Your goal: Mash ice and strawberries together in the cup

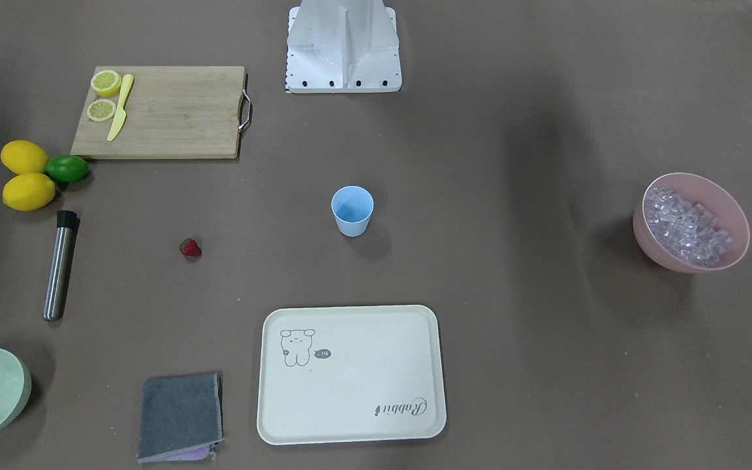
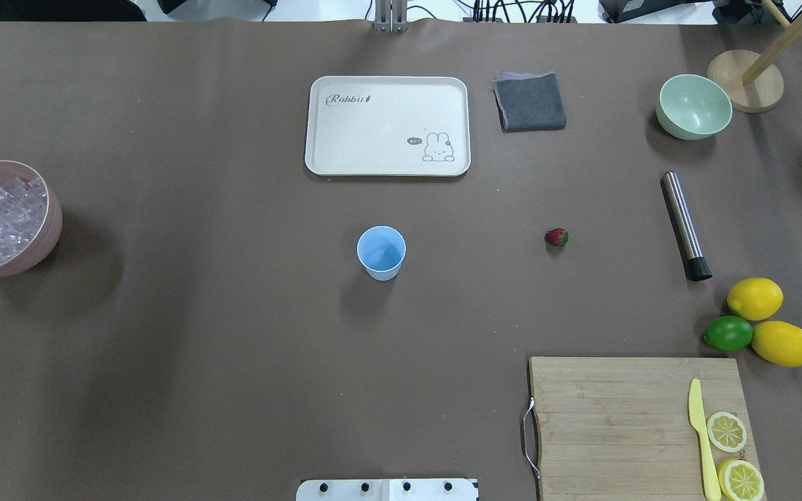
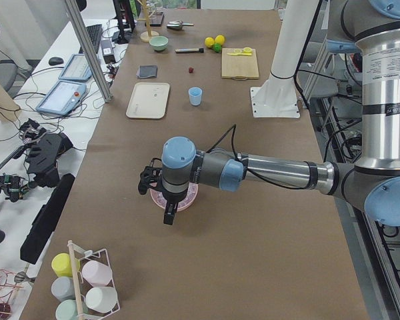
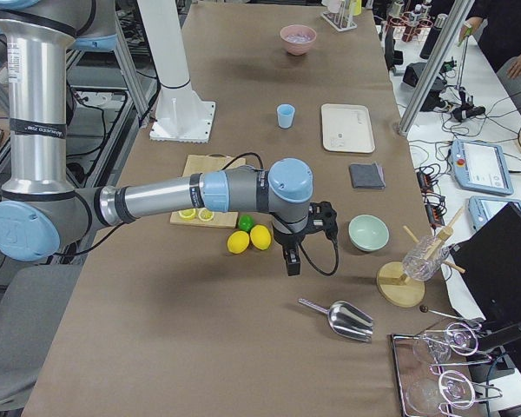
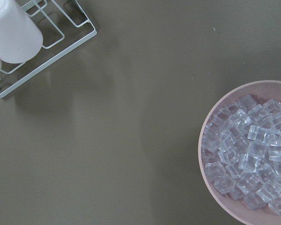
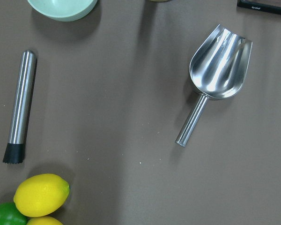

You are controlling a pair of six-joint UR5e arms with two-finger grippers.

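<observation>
Centrally, tapered light-blue cup (image 1: pixel 352 210) upright; left gripper (image 3: pixel 169 213), right gripper (image 4: pixel 292 261): empty, cannot tell whether open or closed.

cream tray (image 2: pixel 387 90) printed "Rabbit" in script, small illegible speech bubble beside its rabbit

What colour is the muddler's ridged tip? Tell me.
Black, capping the steel muddler; the right wrist-mounted view shows it best.

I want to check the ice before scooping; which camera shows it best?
The left wrist view: the ice is close up, single cubes distinct in the pink bowl. Front-facing shows the whole bowl, smaller; overhead crops it at the edge; the left side view mostly hides it behind the left arm; the right side view shows it tiny.
</observation>
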